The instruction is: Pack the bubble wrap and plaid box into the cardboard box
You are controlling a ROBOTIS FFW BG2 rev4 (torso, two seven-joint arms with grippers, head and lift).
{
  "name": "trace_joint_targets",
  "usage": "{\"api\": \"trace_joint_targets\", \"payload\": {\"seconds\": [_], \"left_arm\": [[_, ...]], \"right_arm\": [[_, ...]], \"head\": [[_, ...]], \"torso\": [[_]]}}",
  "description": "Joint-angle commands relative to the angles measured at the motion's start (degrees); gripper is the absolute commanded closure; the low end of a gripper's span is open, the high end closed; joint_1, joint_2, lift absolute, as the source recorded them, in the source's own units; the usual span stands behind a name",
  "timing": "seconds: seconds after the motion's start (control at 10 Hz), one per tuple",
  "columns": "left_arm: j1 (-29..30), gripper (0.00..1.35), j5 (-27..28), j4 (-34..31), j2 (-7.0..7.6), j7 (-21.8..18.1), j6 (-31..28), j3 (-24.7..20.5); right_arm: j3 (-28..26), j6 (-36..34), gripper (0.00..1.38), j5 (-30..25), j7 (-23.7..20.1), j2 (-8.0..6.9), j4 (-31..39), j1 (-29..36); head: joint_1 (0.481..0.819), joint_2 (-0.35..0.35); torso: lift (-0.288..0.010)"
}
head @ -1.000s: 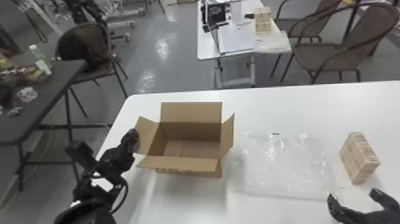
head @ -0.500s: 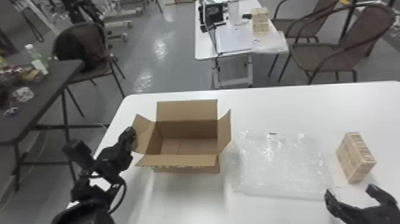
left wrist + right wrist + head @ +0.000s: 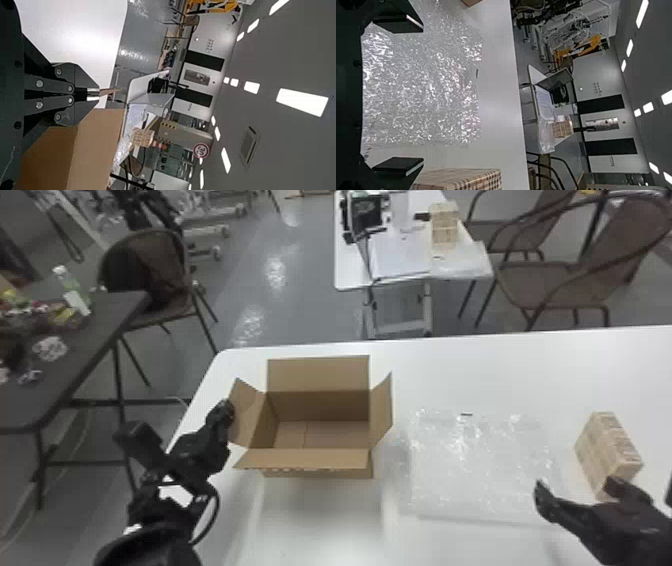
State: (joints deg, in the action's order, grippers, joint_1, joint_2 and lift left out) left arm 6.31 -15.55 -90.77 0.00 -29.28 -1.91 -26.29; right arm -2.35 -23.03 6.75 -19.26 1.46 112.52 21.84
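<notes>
I'm looking over a white, smooth-topped table with a rounded far-left corner; beyond its straight far edge is glossy grey floor, with a smaller white table and brown woven chairs. A dark table stands off to the left, across a strip of floor. Near my left edge sits the brown cardboard box, flaps spread and its inside bottom in sight. My left gripper is clenched on its left flap. The clear bubble wrap lies flat on the tabletop just right of the box, and the beige plaid box stands beyond the wrap's right side. My right gripper is released, fingers wide apart, over the near right part of the table by both items. White tabletop runs behind the wrap to the far edge, with another stretch in front of the cardboard box.
</notes>
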Motion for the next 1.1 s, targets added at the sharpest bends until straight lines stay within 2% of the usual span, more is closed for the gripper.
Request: {"api": "trace_joint_targets", "payload": {"seconds": [0.0,0.2,0.4,0.6,0.8,1.0], "left_arm": [[-0.1,1.21,0.0,-0.2,-0.15,0.0,0.2,0.7],[-0.3,1.21,-0.1,-0.3,-0.15,0.6,0.5,2.3],[-0.6,1.21,-0.4,-0.3,-0.15,1.1,1.2,3.7],[-0.6,1.21,-1.2,-0.3,-0.15,2.0,1.7,5.5],[-0.8,1.21,-1.6,-0.3,-0.15,3.4,1.8,7.2],[-1.1,1.21,-1.7,-0.3,0.88,4.4,1.9,8.5]], "right_arm": [[2.9,-8.4,0.12,0.2,2.8,0.04,1.9,-3.6],[4.5,-22.3,0.12,2.4,6.2,-0.05,1.3,-10.1],[5.8,-30.9,0.12,6.1,7.7,-0.05,-3.4,-17.3],[7.9,-35.6,0.12,9.2,9.8,-0.32,-8.6,-23.3],[8.9,-42.5,0.12,8.7,10.8,-1.46,-12.8,-29.2],[8.9,-45.0,0.12,9.1,11.1,-1.51,-19.8,-33.3]], "head": [[0.695,0.24],[0.695,0.249],[0.695,0.253],[0.695,0.259],[0.695,0.268],[0.695,0.262]], "torso": [[-0.089],[-0.089],[-0.089],[-0.089],[-0.089],[-0.089]]}}
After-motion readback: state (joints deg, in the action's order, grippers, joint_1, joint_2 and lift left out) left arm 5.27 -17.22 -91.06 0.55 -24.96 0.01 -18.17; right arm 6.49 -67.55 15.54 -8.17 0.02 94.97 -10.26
